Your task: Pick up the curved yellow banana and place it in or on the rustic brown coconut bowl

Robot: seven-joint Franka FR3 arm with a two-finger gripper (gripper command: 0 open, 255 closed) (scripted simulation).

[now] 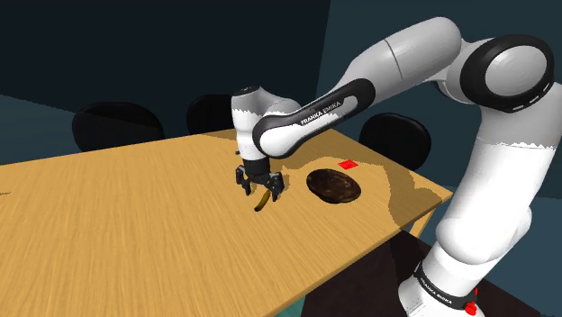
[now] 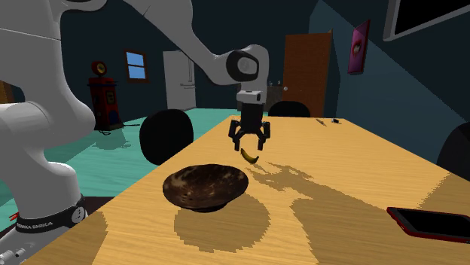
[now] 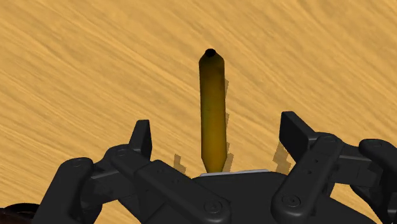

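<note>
The white arm's claw (image 1: 260, 191) hangs wide open low over the table (image 1: 126, 243), its black fingers (image 3: 143, 137) astride the yellow banana (image 3: 213, 105) without touching it. The banana lies on the wood, near the dark brown bowl (image 1: 333, 186), on the shoulder view's left of it. The bowl is empty. By the look of it, no step is done yet: the grasp, the lift and the carry to the bowl all remain.
</note>
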